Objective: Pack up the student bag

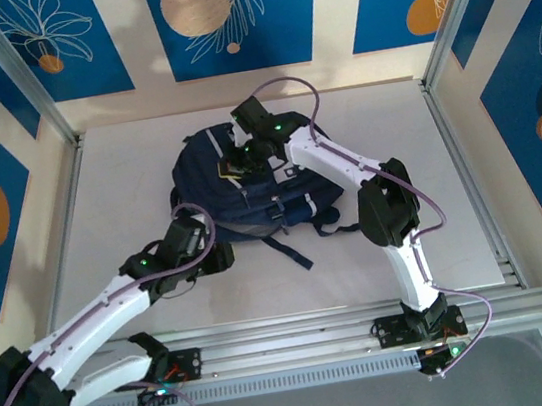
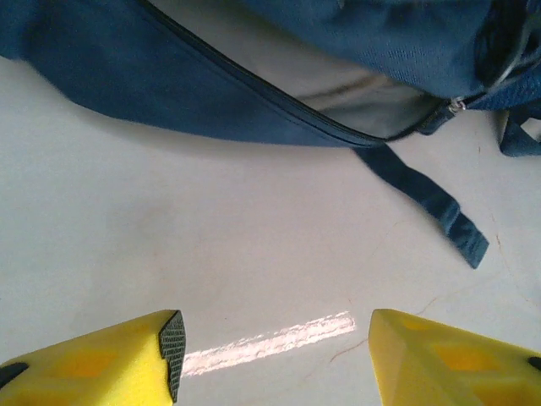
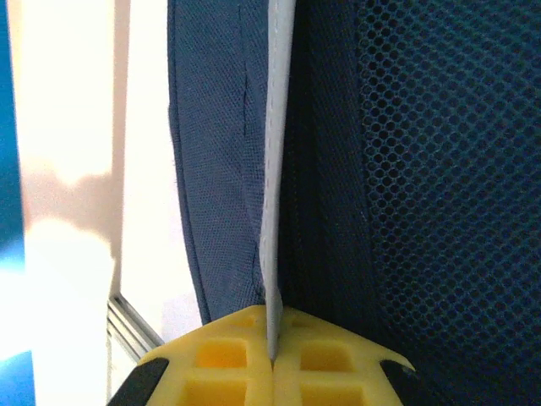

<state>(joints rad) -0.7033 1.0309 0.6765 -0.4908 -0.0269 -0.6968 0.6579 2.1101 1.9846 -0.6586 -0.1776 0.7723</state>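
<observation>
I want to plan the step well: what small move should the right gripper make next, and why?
Probably lift a little. The right gripper is shut on a light strip of the bag, and the left gripper hovers open over the table near the zip opening; lifting may widen it.

left pincer [image 2: 275,338]: jaws apart, arm bent low | right pincer [image 3: 272,337]: clamped on student bag [image 3: 215,169], arm stretched forward
</observation>
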